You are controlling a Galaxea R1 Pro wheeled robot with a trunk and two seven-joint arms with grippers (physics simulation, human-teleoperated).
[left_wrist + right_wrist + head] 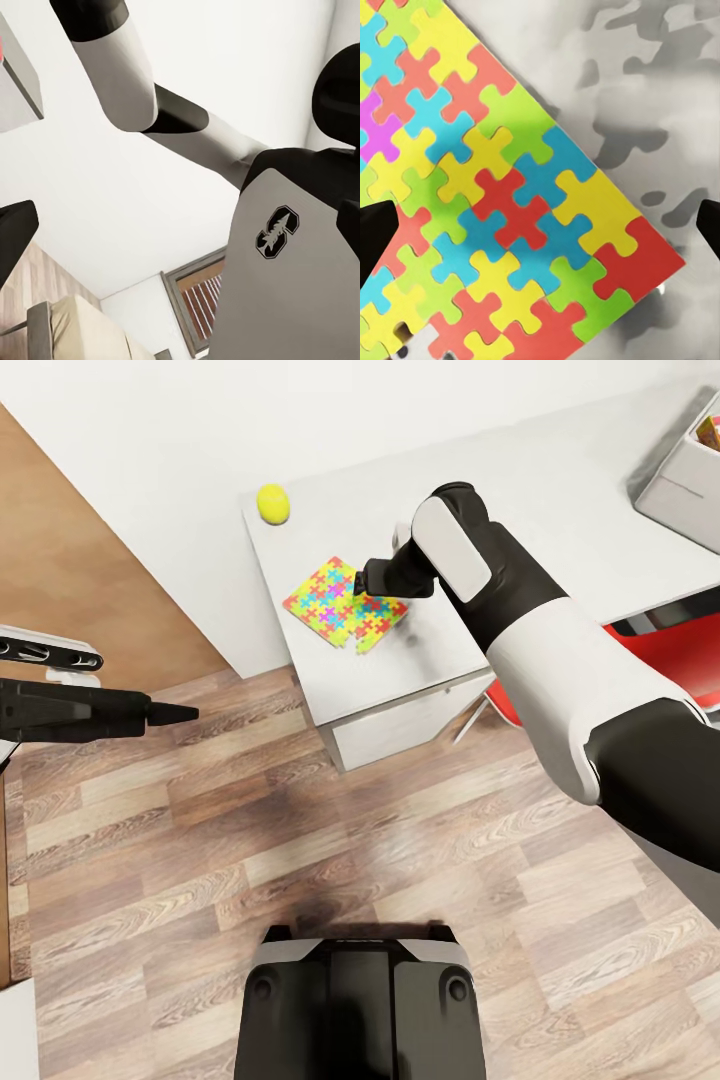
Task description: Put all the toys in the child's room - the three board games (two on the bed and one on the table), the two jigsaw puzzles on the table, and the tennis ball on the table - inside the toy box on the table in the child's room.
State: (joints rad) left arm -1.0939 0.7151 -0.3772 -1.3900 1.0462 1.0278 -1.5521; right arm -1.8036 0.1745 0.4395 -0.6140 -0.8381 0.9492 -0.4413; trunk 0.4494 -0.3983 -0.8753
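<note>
On the pale grey table [440, 650], in the head view, the jigsaw puzzles [340, 605] are lying flat as a colourful stack, one slightly offset under the other, near the front corner. The right gripper [362, 582] is hovering directly above their far edge, its dark fingers pointing down at the pattern; from here I cannot tell how far the fingers are standing apart. Beyond the fingers, toward the wall, the yellow tennis ball [273, 503] is sitting at the table's back corner, well apart from the puzzles. Far off to the right arm's side, the light grey toy box [680, 485] is resting on the tabletop with something printed showing inside. A red chair [665, 650] is tucked under the table. The left gripper [165, 712] is hanging out over the wood floor [300, 840], well clear of the table, its fingers standing wide apart.

In the left wrist view, two dark fingertips are showing at the side edges; past them the white wall, the robot's own arm [285, 247] and a beige bed [82, 330] are appearing.

In the right wrist view, the two fingertips [375, 232] are standing wide apart, and the puzzle surface [495, 202] is lying between and beneath them, its corner reaching toward the mottled grey tabletop [645, 75].
</note>
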